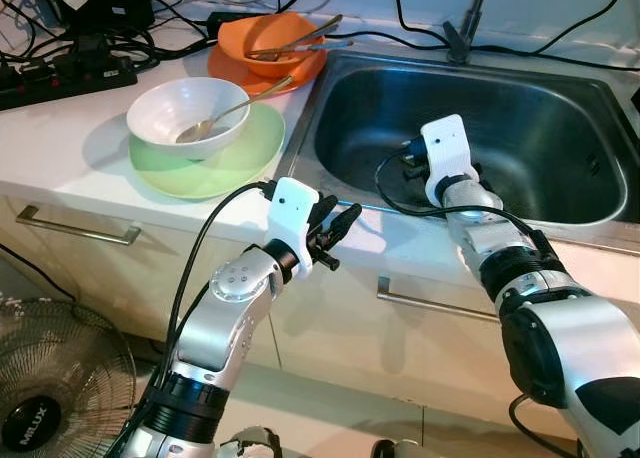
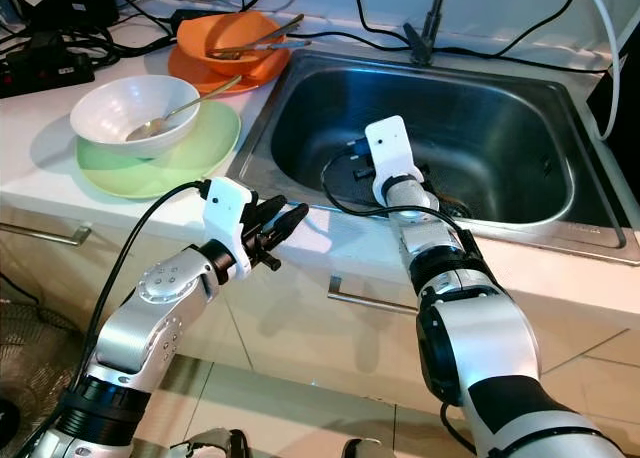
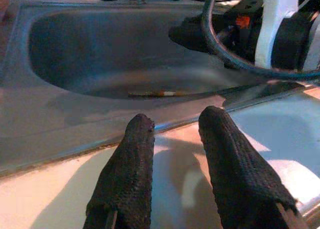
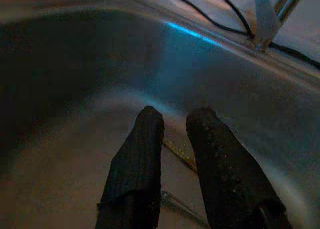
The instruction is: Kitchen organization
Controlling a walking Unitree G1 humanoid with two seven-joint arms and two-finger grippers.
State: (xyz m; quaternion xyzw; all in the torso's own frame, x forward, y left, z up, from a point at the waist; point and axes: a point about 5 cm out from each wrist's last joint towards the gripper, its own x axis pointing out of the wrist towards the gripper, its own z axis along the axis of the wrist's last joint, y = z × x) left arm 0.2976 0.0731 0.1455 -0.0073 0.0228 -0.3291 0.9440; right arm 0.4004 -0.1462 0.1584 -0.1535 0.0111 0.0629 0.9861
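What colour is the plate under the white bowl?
Pale green: the round plate under the white bowl shows best in the left eye view.

Silver arms (image 1: 225,313), black-fingered pincers (image 1: 335,228)

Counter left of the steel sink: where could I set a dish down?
Bare white counter lies in front of the black power strip, left of the white bowl on its green plate. The back is crowded: orange bowl with utensils and cables. The front ledge holds the left gripper.
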